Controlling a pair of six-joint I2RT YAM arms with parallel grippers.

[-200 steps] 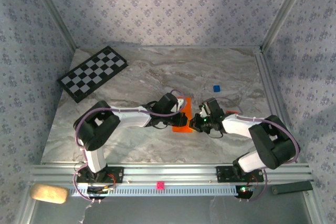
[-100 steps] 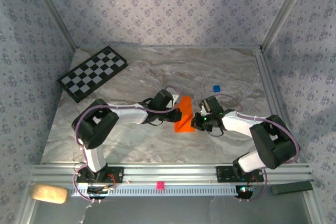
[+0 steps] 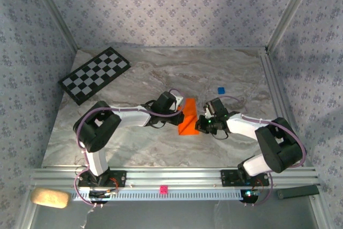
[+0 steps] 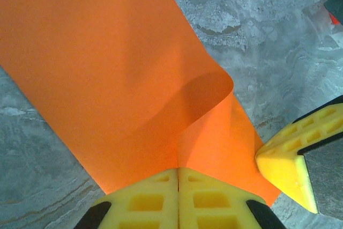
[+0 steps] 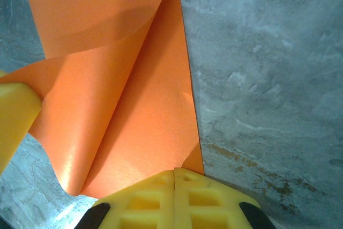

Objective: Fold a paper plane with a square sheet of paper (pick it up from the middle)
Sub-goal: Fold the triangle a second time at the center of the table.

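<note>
Near the small blue cube [image 3: 220, 90], the square sheet of paper [image 3: 187, 117] is laid on the table [image 3: 134, 73], one side curled over. It is pinched by the left tool [image 4: 178, 171]; the right tool [image 5: 175, 171] is shut at its edge. Most folds seem left to be done.

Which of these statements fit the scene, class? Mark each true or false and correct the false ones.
1. The square sheet of paper lies flat and unfolded. False: one part curls over the rest.
2. The left gripper and the right gripper both have their jaws closed. True.
3. The checkerboard lies at the far left of the table. True.
4. The blue cube sits on the paper. False: it lies on bare table, apart from the paper, beyond the right gripper.
</note>
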